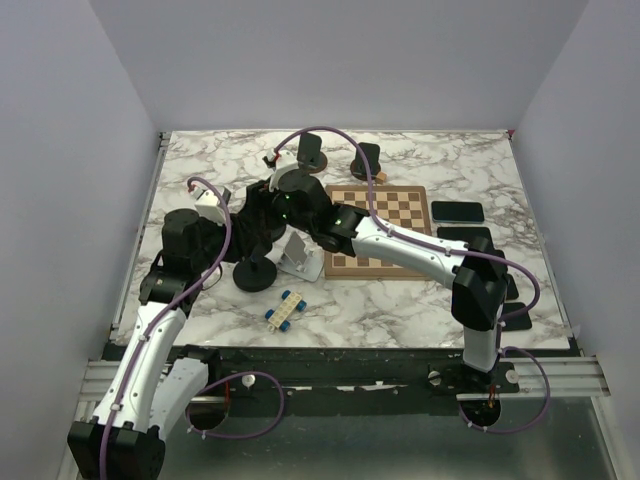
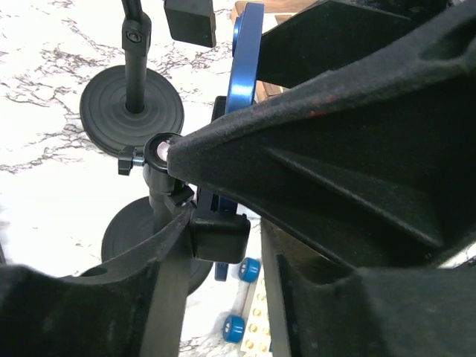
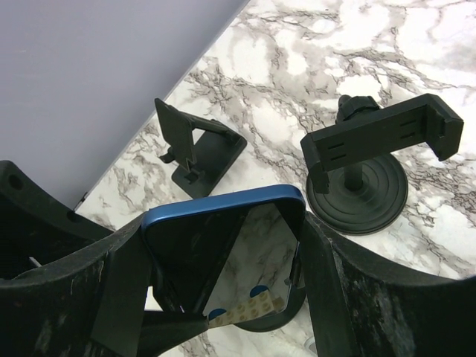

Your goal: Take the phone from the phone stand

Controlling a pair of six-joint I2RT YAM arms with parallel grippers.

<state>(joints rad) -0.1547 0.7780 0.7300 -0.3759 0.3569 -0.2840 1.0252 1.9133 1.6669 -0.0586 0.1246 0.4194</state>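
Observation:
A blue phone stands upright in the clamp of a black phone stand with a round base. My right gripper is shut on the phone, one finger on each side edge. In the top view it reaches across to the table's middle left. The phone's blue edge shows in the left wrist view, still in the stand's side clamp. My left gripper is closing round that clamp beside the stand's pole; it sits just left of the right gripper.
Two other black stands sit at the left, a folding one and a clamp one. A white stand and a blue-wheeled toy car lie close by. A chessboard and several dark phones lie to the right.

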